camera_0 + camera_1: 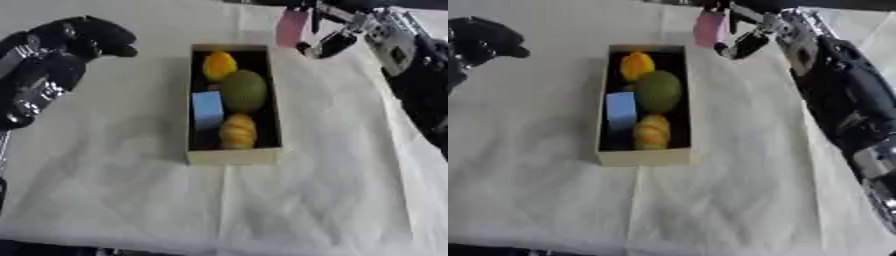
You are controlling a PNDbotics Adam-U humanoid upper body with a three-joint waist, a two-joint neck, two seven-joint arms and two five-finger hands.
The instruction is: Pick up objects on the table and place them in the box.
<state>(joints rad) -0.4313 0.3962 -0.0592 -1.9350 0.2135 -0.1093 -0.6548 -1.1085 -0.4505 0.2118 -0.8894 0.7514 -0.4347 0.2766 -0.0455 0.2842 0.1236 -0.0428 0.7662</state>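
Four things lie in the long, narrow cardboard box [233,156], whose pale walls frame a dark inside: at the far end a rounded orange-yellow fruit [219,65], next a smooth, dull green oval [244,90] that fills most of the width, beside it against the left wall a light blue block [207,108] with flat faces and square edges, and at the near end a ridged, golden-brown lump [238,131] shaped like a small pastry. The box rests on a creased white cloth [131,175] covering the table. Just beyond its far right corner, the right hand [741,30] pinches a small pink cube-shaped block [709,28] between curled fingers, holding it above the cloth and outside the box. The left hand [74,42], glossy black with silver metal parts, hangs at the left edge with its fingers curled in on nothing, well apart from the box.
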